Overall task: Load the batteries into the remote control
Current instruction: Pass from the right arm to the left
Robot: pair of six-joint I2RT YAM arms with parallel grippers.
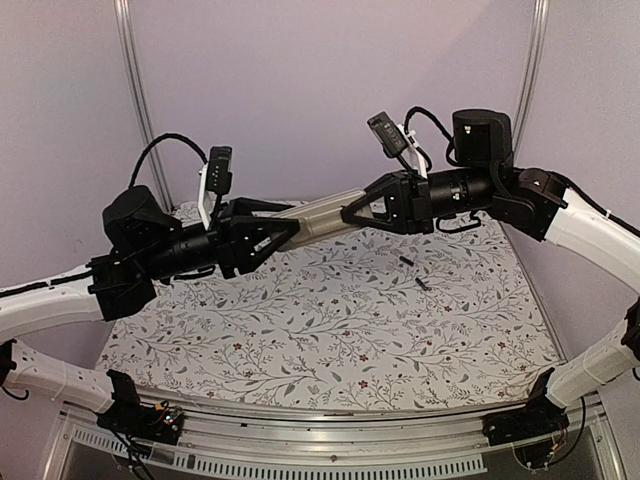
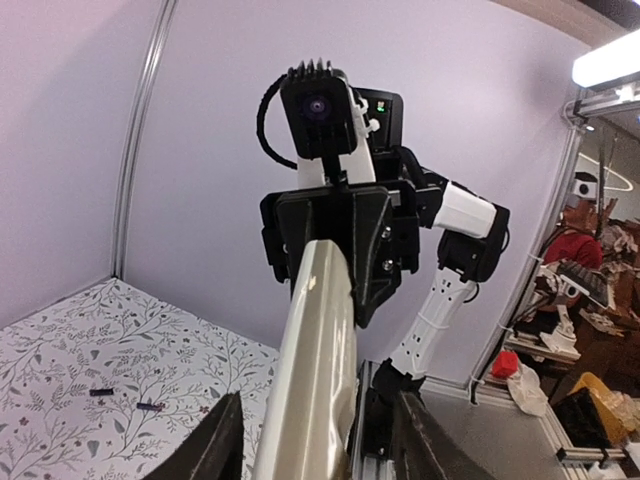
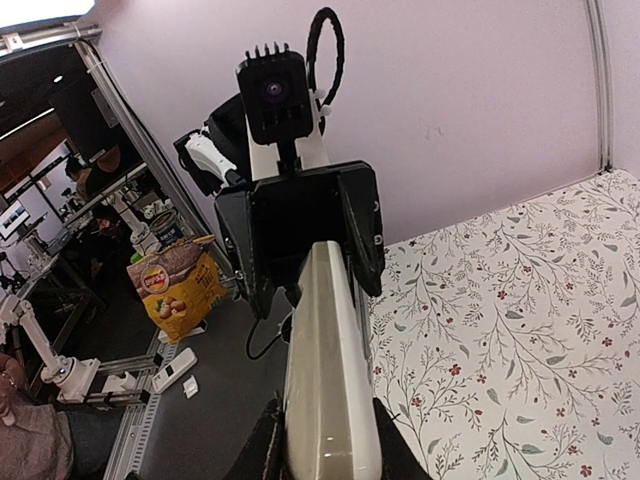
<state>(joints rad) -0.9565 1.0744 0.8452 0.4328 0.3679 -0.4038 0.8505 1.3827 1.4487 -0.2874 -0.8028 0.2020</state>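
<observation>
Above the middle of the table, you had the remote control lifted in the air, lying almost level between your two arms, with its tan-grey side toward the top camera. Your right gripper held one end of it: in the right wrist view the two fingers stood narrow and pressed against both long edges of the remote control, with no gap to see. Your left gripper was at the other end. Its jaws stood on both sides of the remote control, about half wide, and in the left wrist view a thin gap showed between each of the fingers and the edge next to it, so this gripper was around the remote control but did not clamp it. I could not tell if the fingers touched it lower down, because that part was outside the picture. The batteries were not in the remote control: both lay on the flowered cloth of the table, on the right half, below the right gripper and well apart from the remote control. They lay near each other without touching, one a little closer to the arm bases than the other. No gripper touched them.
</observation>
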